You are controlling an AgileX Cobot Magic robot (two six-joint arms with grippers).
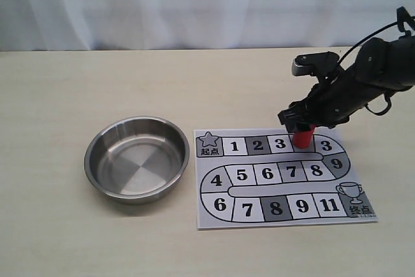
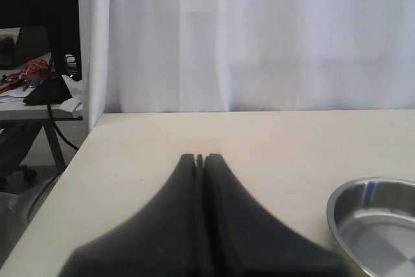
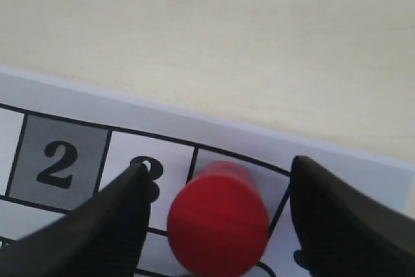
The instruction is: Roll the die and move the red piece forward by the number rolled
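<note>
The red piece (image 1: 303, 137) stands upright on the top row of the paper board (image 1: 206, 220), on the square between the two squares marked 3. My right gripper (image 1: 297, 123) is open and straddles it. In the right wrist view the red piece (image 3: 217, 218) sits between the fingers of the right gripper (image 3: 219, 164) with a gap on each side. My left gripper (image 2: 201, 157) is shut with nothing in it, over bare table, and is out of the exterior view. The die is not visible in any view.
A steel bowl (image 1: 91, 160) sits left of the board and looks empty; its rim (image 2: 337, 202) shows in the left wrist view. A white curtain hangs behind the table. The table's edge (image 2: 65, 180) lies beside the left gripper.
</note>
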